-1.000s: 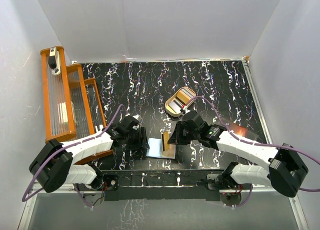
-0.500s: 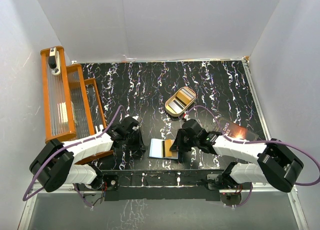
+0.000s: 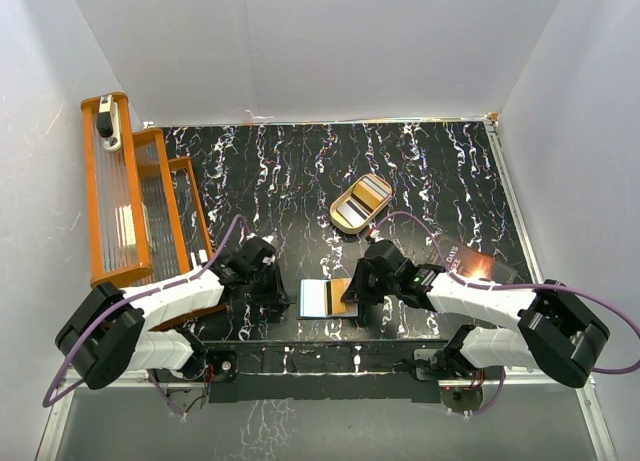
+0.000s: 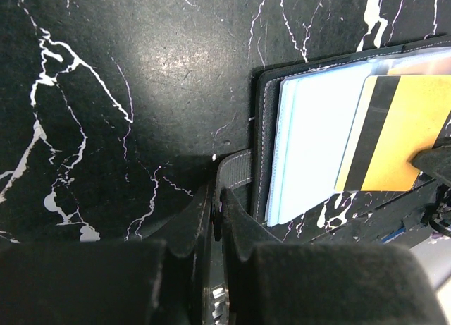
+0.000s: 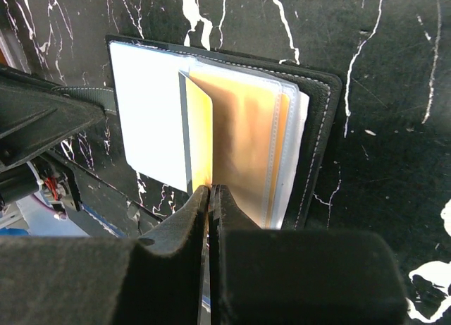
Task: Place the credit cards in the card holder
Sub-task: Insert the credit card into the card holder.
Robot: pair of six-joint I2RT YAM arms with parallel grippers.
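Note:
The black card holder [image 3: 312, 312] lies open near the front edge, showing a pale blue-grey sleeve page. My left gripper [image 3: 283, 297] is at its left edge. In the left wrist view the gripper [image 4: 217, 198] is shut on the holder's black strap [image 4: 236, 171]. My right gripper [image 3: 353, 287] is shut on a gold-orange credit card [image 3: 341, 296] that is tilted over the holder's right side. In the right wrist view the gripper [image 5: 210, 191] pinches the card's [image 5: 200, 131] near edge against the clear sleeves. The card also shows in the left wrist view [image 4: 412, 131].
A tan oval tray [image 3: 341, 202] with more cards stands behind the holder. A dark sheet with pale lettering [image 3: 470, 265] lies at the right. An orange rack [image 3: 130, 196] stands along the left wall. The table's front edge is just below the holder.
The right gripper has lowered the gold-orange card to the holder, still tilted up. The holder has shifted slightly to the right. Little has moved in the last half second.

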